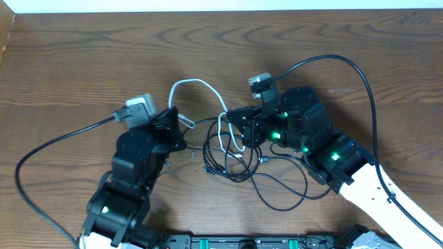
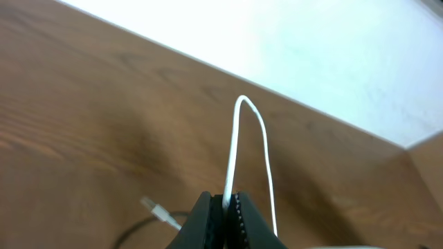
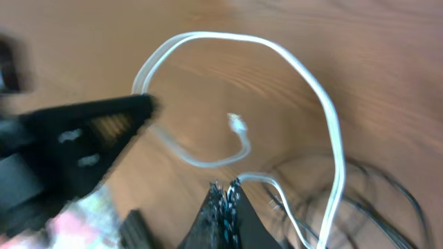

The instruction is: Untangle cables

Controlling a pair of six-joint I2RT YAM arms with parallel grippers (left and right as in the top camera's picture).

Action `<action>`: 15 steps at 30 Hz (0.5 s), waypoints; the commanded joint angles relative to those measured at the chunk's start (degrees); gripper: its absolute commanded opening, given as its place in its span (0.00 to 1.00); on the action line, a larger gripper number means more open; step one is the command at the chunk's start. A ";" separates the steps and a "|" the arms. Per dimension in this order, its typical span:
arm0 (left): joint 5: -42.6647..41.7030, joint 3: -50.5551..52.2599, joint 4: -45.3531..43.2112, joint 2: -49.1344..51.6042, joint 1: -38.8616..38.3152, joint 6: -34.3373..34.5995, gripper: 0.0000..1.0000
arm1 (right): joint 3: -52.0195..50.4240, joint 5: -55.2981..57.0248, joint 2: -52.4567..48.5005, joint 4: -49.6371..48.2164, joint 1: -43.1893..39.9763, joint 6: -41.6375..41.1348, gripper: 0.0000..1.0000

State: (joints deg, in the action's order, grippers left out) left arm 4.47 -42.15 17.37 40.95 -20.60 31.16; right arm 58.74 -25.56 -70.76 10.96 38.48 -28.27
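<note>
The short white cable (image 1: 201, 84) arcs over the table between my two grippers. My left gripper (image 1: 180, 126) is shut on one end of it, and the left wrist view shows the cord pinched in the jaws (image 2: 227, 202) and looping upward (image 2: 243, 104). My right gripper (image 1: 234, 130) is shut on the white cable's other stretch (image 3: 228, 188). The loop (image 3: 304, 69) and a loose silver plug end (image 3: 237, 124) show in the right wrist view. The two black cables (image 1: 234, 166) lie coiled and crossed below the right gripper, and one longer loop (image 1: 291, 200) trails to the front.
Thick black arm wires run from each wrist (image 1: 48, 142) (image 1: 346, 66). A small white plug on the white cable (image 2: 158, 209) lies left of the left jaws. The left gripper (image 3: 83, 135) shows in the right wrist view. The table's far edge (image 1: 221, 8) meets a white wall.
</note>
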 commanded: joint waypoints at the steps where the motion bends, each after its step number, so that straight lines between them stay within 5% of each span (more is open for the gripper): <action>1: 3.04 -1.49 -0.28 -3.21 1.20 -2.71 0.08 | 0.42 -14.58 0.37 -5.95 -0.20 8.26 0.01; 6: 6.82 -1.49 -0.28 -8.63 2.05 -2.69 0.08 | 0.42 -19.98 0.37 -15.39 -0.13 15.47 0.01; 15: 4.52 -1.49 3.41 -13.29 2.05 -2.32 0.08 | 0.42 -14.69 -1.40 -9.33 -0.13 17.22 0.01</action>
State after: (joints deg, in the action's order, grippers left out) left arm 9.78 -42.15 19.81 27.94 -18.83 29.71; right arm 58.81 -42.87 -71.05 -0.10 38.48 -13.21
